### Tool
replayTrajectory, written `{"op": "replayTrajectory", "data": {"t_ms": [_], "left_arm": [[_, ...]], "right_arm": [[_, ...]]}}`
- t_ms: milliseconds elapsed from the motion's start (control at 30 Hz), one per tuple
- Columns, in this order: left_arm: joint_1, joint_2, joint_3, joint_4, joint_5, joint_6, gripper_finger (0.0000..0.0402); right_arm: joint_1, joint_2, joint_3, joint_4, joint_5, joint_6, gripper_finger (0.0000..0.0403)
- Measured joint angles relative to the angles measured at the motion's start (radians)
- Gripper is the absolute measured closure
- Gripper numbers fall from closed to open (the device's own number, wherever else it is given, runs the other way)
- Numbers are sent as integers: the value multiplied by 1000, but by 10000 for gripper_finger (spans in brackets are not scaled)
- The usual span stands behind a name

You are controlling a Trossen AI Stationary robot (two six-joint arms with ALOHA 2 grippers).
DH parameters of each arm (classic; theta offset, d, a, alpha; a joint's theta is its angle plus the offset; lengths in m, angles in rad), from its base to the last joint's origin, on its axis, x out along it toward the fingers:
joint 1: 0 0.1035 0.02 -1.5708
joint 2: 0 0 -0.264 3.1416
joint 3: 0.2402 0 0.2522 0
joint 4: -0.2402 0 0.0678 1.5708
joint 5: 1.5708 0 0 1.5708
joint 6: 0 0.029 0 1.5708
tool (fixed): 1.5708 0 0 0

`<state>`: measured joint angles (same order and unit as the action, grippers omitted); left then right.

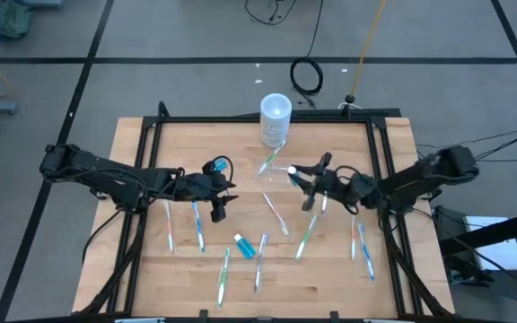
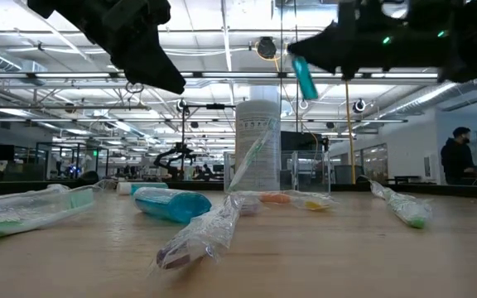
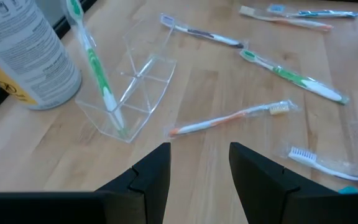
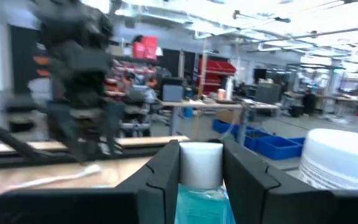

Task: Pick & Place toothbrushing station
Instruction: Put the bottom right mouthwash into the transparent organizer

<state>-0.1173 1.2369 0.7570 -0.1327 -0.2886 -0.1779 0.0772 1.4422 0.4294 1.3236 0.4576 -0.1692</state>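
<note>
The clear plastic container (image 3: 135,87) stands on the table next to the white cylinder (image 3: 23,50), with one green toothbrush (image 3: 95,68) leaning upright in it; in the high view the container (image 1: 272,170) is near the table's middle. My left gripper (image 3: 199,149) is open and empty, a little to the container's left (image 1: 227,187). My right gripper (image 4: 199,155) is shut on a small blue white-capped tube (image 4: 199,165), held in the air just right of the container (image 1: 299,172). Another blue tube (image 1: 243,246) lies on the table. My right gripper pinches the blue tube between its two fingers, one on each side, at the white cap (image 4: 199,163) and the top of the blue body (image 4: 201,202). The cap end points up, across the fingers. The tube is lifted clear of the table and tilted (image 2: 305,76).
Several wrapped toothbrushes lie scattered over the wooden table, among them ones at the left (image 1: 169,224), the near middle (image 1: 260,260) and the right (image 1: 366,251). The tall white cylinder (image 1: 276,119) stands at the far edge. A person (image 2: 456,157) stands in the room beyond.
</note>
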Motion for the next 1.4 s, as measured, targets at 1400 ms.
{"op": "replayTrajectory", "data": {"t_ms": [1400], "left_arm": [[-16, 0, 0, 2, 2, -6, 231]], "right_arm": [[-252, 417, 189, -102, -67, 94, 273]]}}
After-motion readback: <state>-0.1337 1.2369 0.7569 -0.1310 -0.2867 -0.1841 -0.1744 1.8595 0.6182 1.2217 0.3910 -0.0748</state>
